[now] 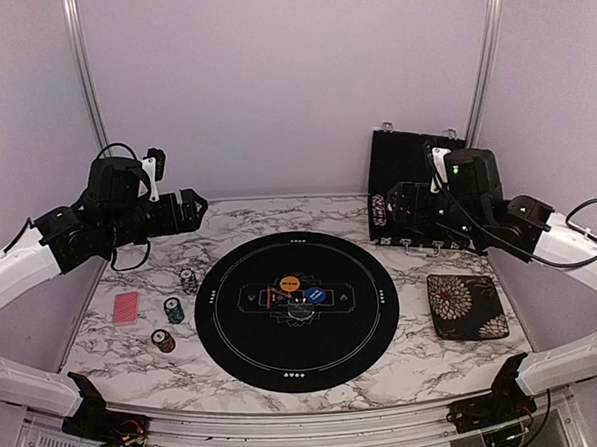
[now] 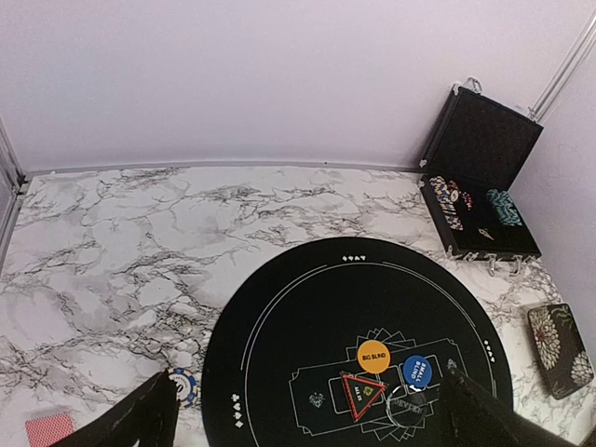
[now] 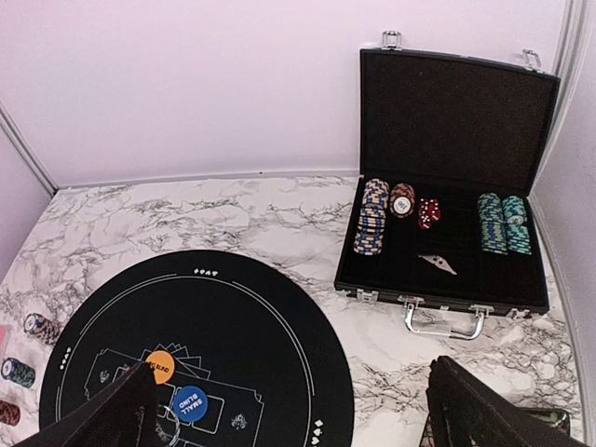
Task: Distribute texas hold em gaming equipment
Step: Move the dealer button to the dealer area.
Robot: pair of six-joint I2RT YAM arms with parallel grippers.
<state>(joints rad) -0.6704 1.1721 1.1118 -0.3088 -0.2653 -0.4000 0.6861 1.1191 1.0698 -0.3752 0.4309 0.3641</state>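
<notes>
Both pairs of jaws stand wide apart and hold nothing. The left gripper (image 1: 193,209) hovers beyond the far-left edge of the round black mat (image 1: 297,306), and the right gripper (image 1: 386,209) hovers beyond its far-right edge. At the mat's centre lie the orange button (image 1: 289,282), the blue button (image 1: 316,296) and a dark round button (image 1: 301,311), close together. They look flat, rigid and light, and are best pinched across the width. Just off the mat's left edge stand three short chip stacks (image 1: 173,310). These are probably hard, dense and slick, so a stack could shear unless it is squeezed low on its sides. Further left lies a red-backed card (image 1: 126,308). It is thin, bendy and flat on the marble, so the fingers will likely have to work at an edge. Beyond the mat's far-right edge the chip case (image 3: 447,279) sits open with its lid upright. It holds tan-and-blue chips (image 3: 372,219), a brownish stack (image 3: 402,199), small red pieces (image 3: 428,212) that may be dice, and green chips (image 3: 503,223). Many of its slots are bare.
</notes>
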